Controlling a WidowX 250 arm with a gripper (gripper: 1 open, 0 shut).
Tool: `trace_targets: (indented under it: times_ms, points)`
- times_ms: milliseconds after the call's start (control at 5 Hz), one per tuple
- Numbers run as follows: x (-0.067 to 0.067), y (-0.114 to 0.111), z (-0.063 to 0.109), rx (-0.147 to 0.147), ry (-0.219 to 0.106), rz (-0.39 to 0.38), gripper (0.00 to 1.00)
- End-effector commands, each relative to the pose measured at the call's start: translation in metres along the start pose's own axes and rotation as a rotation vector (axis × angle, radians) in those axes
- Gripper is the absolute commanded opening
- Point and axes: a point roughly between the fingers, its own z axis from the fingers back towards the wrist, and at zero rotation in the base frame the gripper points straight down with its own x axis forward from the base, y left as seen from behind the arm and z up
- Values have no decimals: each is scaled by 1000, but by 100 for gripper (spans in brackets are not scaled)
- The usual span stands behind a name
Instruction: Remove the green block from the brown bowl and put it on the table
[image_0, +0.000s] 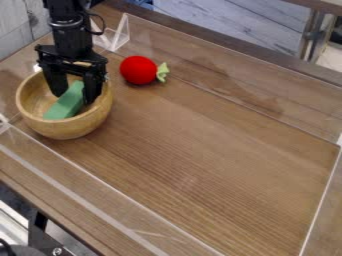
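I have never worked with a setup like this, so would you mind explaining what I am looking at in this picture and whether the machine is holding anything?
This is a single view from a camera looking down at an angle over a wooden table edged by low clear walls. The black thing at the upper left is a robot arm, and at its tip is a gripper, a two-fingered claw that points straight down. It hangs over a round brown bowl, with its fingers lowered into the bowl on either side of a small green block that lies inside. The fingers are spread wide and have not closed, so nothing is held yet. To the right of the bowl, apart from it, a red toy strawberry with green leaves lies on the table. The rest of the tabletop in view is bare wood.
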Motion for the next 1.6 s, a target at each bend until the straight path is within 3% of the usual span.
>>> trace_targets:
  times_ms: [0,400,1000,1400]
  points:
    - [21,13,11,16,-51,38,100]
    - [26,26,6,2,-52,-68,100]
    - [26,33,10,-9,-47,-146,100]
    - [23,38,23,-21,-29,-111,100]
